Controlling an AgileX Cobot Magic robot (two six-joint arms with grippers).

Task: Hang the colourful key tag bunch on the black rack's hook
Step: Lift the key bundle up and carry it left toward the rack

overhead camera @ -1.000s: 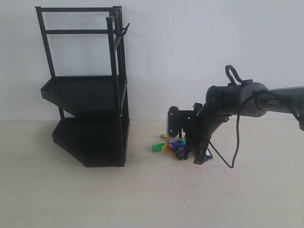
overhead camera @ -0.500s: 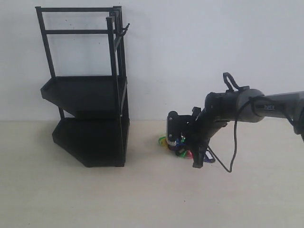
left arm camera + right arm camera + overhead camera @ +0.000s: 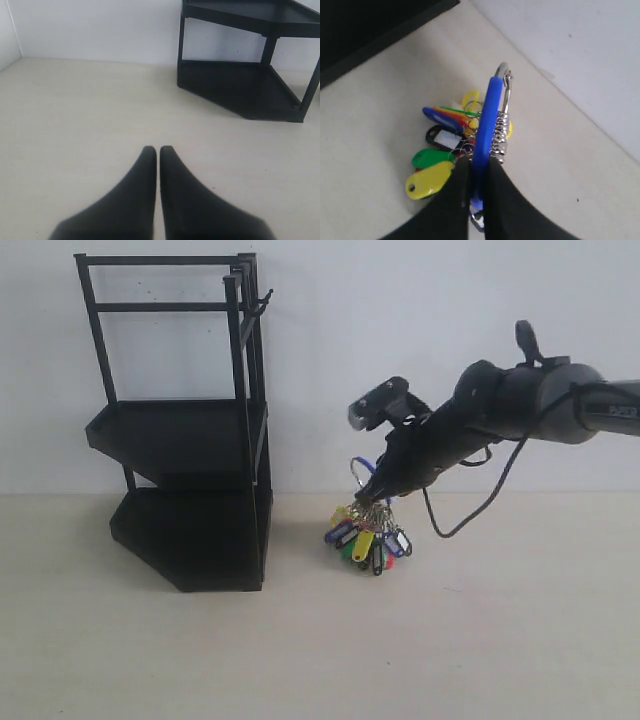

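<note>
The colourful key tag bunch (image 3: 366, 536) hangs in the air just above the table, right of the black rack (image 3: 185, 430). My right gripper (image 3: 372, 492) is shut on its large blue ring (image 3: 483, 135), and the tags (image 3: 432, 170) dangle below the fingers. The hook (image 3: 262, 306) sticks out from the rack's upper right post, well above and to the left of the bunch. My left gripper (image 3: 158, 150) is shut on nothing, low over the bare table, with the rack's lower trays (image 3: 245, 90) ahead of it. The left arm does not show in the exterior view.
A white wall stands behind the table (image 3: 320, 640). A black cable (image 3: 470, 515) loops under the right arm. The rack's two solid trays (image 3: 175, 435) jut out on its left side.
My right gripper has risen from the table with the bunch held by its blue ring, and the arm has swung upward. The tags now hang free instead of lying on the table.
</note>
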